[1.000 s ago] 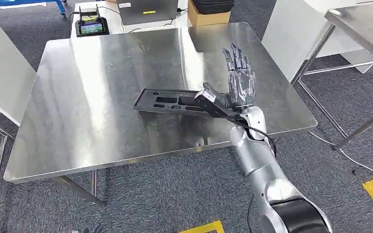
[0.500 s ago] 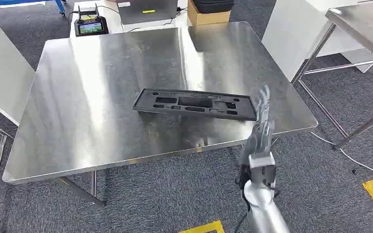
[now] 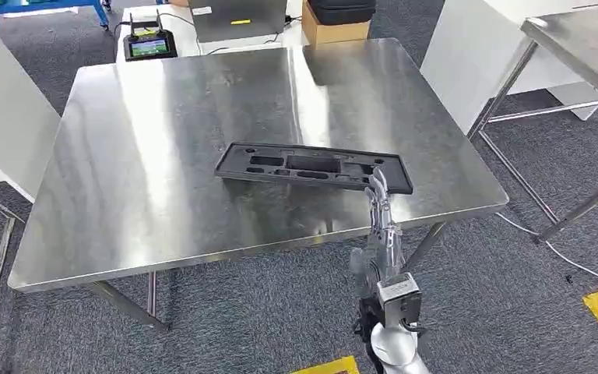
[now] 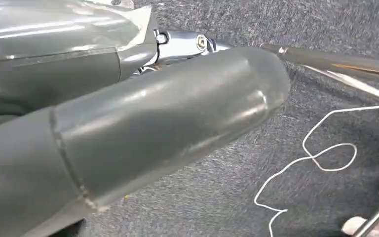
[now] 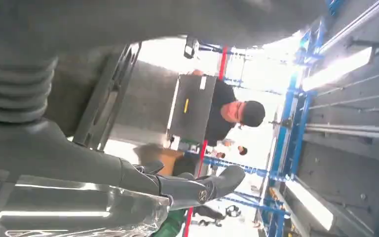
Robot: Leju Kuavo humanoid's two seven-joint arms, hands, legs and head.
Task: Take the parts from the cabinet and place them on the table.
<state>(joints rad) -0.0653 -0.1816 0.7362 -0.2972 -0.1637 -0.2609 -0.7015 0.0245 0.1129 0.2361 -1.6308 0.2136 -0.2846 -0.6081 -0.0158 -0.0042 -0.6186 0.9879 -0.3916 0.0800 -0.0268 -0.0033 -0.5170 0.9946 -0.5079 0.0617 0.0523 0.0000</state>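
A long flat black plastic part [image 3: 311,167] with several cutouts lies on the steel table [image 3: 163,156], near its front right. My right hand [image 3: 381,230] is in front of the table's near edge, just short of the part and not touching it. Its fingers are stretched out toward the part and it holds nothing. The right wrist view shows the same hand's dark fingers [image 5: 197,190] extended and empty. In the left wrist view my left hand's thick grey thumb [image 4: 168,118] lies straight over grey carpet, with nothing in it.
A controller with a lit screen [image 3: 148,45], a grey case [image 3: 237,17] and a cardboard box [image 3: 335,23] stand beyond the table's far edge. A second steel table [image 3: 576,39] is at the right, white panels [image 3: 0,117] at the left. A person [image 5: 237,116] stands farther off.
My right hand has left the black part, drawn back toward me and dropped below the table's near edge. The part has stayed where it lay.
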